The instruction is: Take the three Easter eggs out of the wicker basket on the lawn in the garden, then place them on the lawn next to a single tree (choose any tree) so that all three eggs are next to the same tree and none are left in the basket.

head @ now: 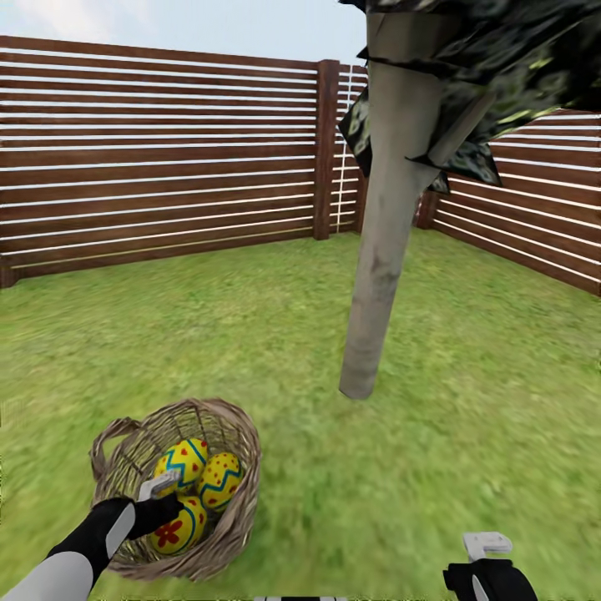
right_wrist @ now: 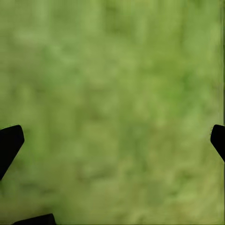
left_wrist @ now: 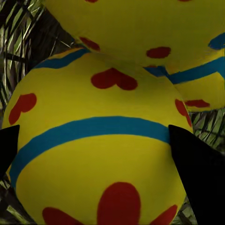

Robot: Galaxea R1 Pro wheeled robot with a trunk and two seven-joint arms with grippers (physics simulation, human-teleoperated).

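We see the wicker basket (head: 238, 467) standing on the lawn (head: 434, 467) at the near left, a round bucket shape of brown open weave with a small loop handle at its left rim. Inside it lie the three Easter eggs (head: 219, 481), smooth and glossy yellow, with blue zigzag bands and red dots and flowers; the two farther ones stand with their long axis nearly upright, leaning a little. The left gripper (head: 165, 501) is down in the basket, and in the left wrist view its dark fingertips (left_wrist: 199, 178) stand apart on both sides of the nearest egg (left_wrist: 98, 154); we cannot tell if they press it. The right gripper (right_wrist: 112, 140) hangs over blurred grass, fingers wide apart. The tree (head: 384, 250), a smooth pale grey trunk, rises just beyond the basket, to its right.
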